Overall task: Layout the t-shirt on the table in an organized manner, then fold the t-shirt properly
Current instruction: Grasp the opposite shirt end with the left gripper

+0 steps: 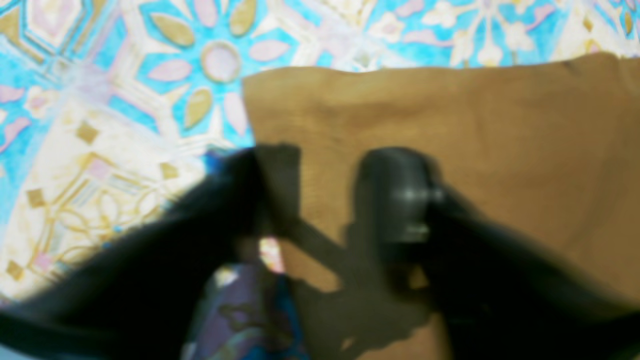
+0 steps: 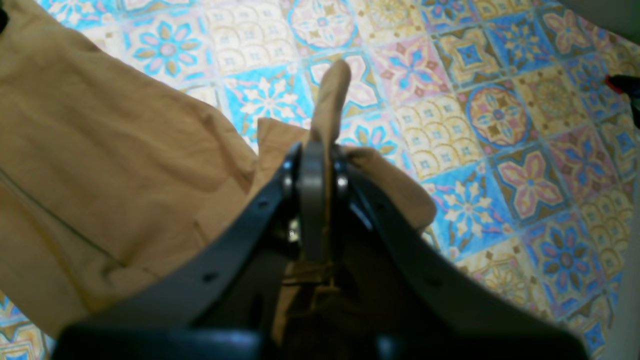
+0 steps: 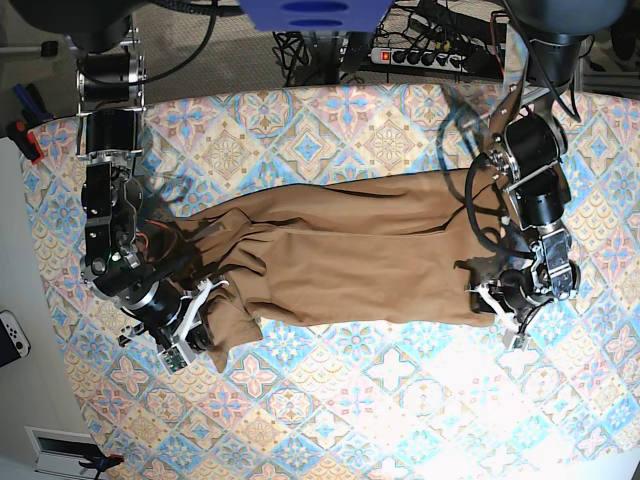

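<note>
The tan-brown t-shirt lies stretched out lengthwise across the middle of the patterned table. My right gripper is at its lower left corner. In the right wrist view the gripper is shut on a bunched fold of the t-shirt, and a tongue of cloth sticks out past the fingertips. My left gripper is at the shirt's right end. In the blurred left wrist view the gripper is open, one finger at the t-shirt's side edge and the other over the cloth.
A power strip and cables lie beyond the table's far edge. A red and black tool sits off the table's left side, and it also shows in the right wrist view. A white controller lies off the left edge.
</note>
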Action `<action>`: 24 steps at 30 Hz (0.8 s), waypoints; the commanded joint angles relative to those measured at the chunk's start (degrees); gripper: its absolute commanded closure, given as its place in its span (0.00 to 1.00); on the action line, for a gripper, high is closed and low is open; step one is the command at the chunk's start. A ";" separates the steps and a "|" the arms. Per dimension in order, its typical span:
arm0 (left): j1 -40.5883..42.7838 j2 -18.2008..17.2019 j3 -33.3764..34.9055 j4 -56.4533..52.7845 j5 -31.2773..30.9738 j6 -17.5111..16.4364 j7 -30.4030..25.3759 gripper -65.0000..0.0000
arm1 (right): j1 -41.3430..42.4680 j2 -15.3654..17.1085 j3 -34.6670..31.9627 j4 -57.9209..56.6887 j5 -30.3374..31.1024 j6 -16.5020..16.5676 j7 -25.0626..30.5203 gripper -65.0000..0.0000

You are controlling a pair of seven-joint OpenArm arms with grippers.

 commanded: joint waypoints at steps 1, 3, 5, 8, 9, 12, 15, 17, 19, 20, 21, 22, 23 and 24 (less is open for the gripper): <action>-0.05 0.80 0.07 -0.18 0.91 -0.97 1.96 0.76 | 1.65 0.60 0.39 1.10 0.61 -0.07 1.60 1.00; 0.56 1.77 -0.19 -0.18 0.47 -0.97 1.17 1.00 | 1.74 0.60 0.39 1.10 0.61 -0.07 1.95 1.00; 0.56 2.03 -0.19 -0.18 0.38 -0.97 1.26 1.00 | 1.82 0.60 0.39 0.66 0.61 -0.07 4.67 1.00; 0.56 2.82 0.16 -0.09 0.82 -0.97 1.26 1.00 | 2.00 0.60 0.39 0.04 0.61 -0.07 10.21 1.00; 0.65 2.91 0.16 -0.09 0.74 -0.97 1.35 1.00 | 2.00 0.60 0.39 -0.40 0.61 -0.07 11.00 1.00; 0.92 2.91 -0.19 -0.09 0.47 -0.97 1.35 1.00 | 2.00 0.60 0.48 -2.42 0.61 -0.15 12.85 1.00; 1.71 2.65 -0.19 0.35 0.38 -0.97 2.40 1.00 | 2.00 0.60 0.66 -3.82 0.61 -0.24 15.66 1.00; 2.15 2.56 -0.28 2.46 0.38 -0.97 4.86 1.00 | 2.09 0.60 0.75 -4.09 0.61 -0.24 18.30 1.00; 4.70 2.56 -0.37 7.64 0.21 -0.97 6.53 1.00 | 2.09 0.60 0.92 -4.26 -0.62 -0.33 19.80 1.00; 6.28 2.74 -0.37 11.33 0.21 -0.97 7.41 1.00 | 2.09 0.51 0.92 -4.35 -2.56 -0.42 20.24 1.00; 7.86 2.91 -0.37 14.50 0.21 -0.97 8.47 1.00 | 2.09 0.51 0.92 -4.35 -4.58 -1.12 20.41 1.00; 9.35 3.00 -0.37 18.19 0.21 -0.97 9.79 1.00 | 2.09 0.33 0.92 -4.35 -6.69 -2.62 20.67 1.00; 10.94 3.18 -0.28 22.24 -0.14 -0.97 11.19 1.00 | 2.09 -0.46 0.92 -4.35 -8.62 -4.02 20.76 1.00; 12.26 3.97 -0.19 25.31 -0.93 -0.97 12.25 1.00 | 2.09 -1.51 0.92 -4.35 -10.21 -4.90 20.76 1.00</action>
